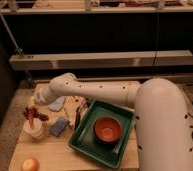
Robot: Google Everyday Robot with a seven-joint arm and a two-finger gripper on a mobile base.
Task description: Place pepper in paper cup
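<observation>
White arm casing (162, 125) fills the right side, cut off at the frame's lower edge, reaching left over a pale wooden table (55, 155) with dark shelving behind. No writing is readable. A green tray (85, 145) holds an orange bowl (108, 129). The gripper (34, 111) hangs over the paper cup (34, 129); its grip I cannot tell. The pepper (31, 117) stands in the cup's mouth.

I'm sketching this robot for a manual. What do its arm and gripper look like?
The arm is cream-white, smooth and tubular, widening into a bulky rounded segment near the camera, with a row of small dark dots along the forearm. It ends in a rounded joint. The gripper at the left, above the paper cup, looks darker; details aren't discernible.
</observation>
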